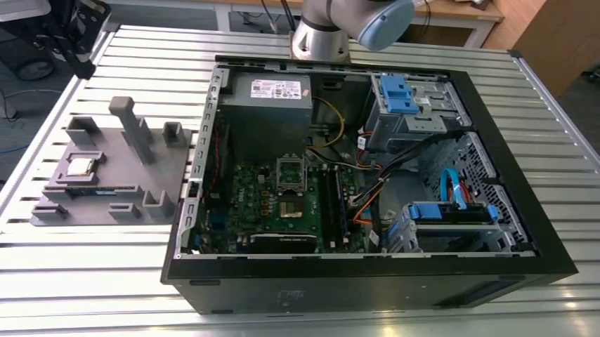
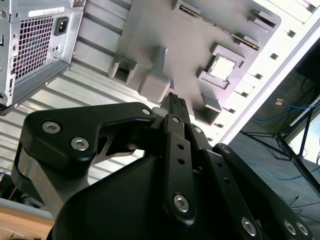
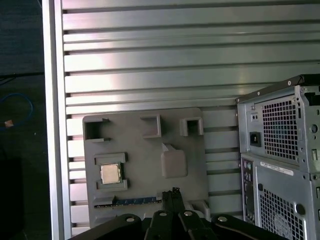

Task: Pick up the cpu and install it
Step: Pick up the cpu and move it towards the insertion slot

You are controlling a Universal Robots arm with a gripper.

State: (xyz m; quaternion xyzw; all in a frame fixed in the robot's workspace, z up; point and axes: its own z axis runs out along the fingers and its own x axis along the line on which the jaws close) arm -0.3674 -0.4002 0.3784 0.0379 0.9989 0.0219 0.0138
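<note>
1. Currently the robot arm [image 1: 342,28] is hanging over the table beside the open computer case [image 1: 375,291]. The case is lying on its side on the slatted aluminium table [image 1: 94,281].
2. In both wrist views the gripper [image 2: 175,100] [image 3: 174,192] is pointing down toward the grey holder tray [image 2: 150,30] [image 3: 145,160]. Its fingers are pressing together and pinching nothing.
3. The cpu [image 1: 81,166] [image 2: 222,68] [image 3: 110,173] is sitting flat in a square recess of that tray, silver top up, clear of the fingertips.
4. A memory stick [image 3: 135,201] is lying in a long slot along one edge of the tray, near the cpu.
5. In the exterior view, the tray [image 1: 108,165] is resting on the table just beside the case, on the exterior view's left.
6. Inside the case, the green motherboard [image 1: 253,189] is lying flat with a silver socket frame [image 1: 291,170] near its middle. The power supply [image 1: 272,91] is sitting at the far end.
</note>
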